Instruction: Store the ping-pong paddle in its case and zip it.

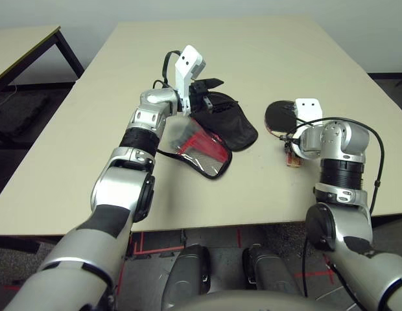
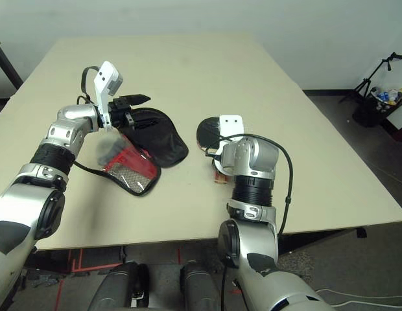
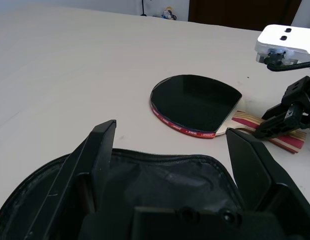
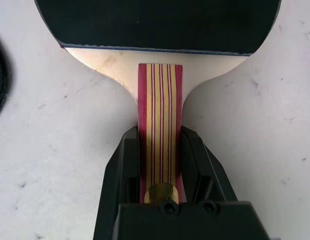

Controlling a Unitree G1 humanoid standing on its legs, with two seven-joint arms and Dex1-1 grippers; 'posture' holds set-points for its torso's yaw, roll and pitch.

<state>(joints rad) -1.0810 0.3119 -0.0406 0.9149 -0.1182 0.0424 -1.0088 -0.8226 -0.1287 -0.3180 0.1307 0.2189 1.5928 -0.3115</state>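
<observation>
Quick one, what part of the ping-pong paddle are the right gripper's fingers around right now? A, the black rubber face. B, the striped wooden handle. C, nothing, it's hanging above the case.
B: the right wrist view shows the right gripper with a black finger against each side of the striped handle of the ping-pong paddle, which lies flat on the table.

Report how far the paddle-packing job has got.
Done: the case lies unzipped on the table. In hand: the right gripper is shut on the paddle by its handle, paddle flat on the table; the left gripper is open over the case. Left: insert the paddle, zip up.
</observation>
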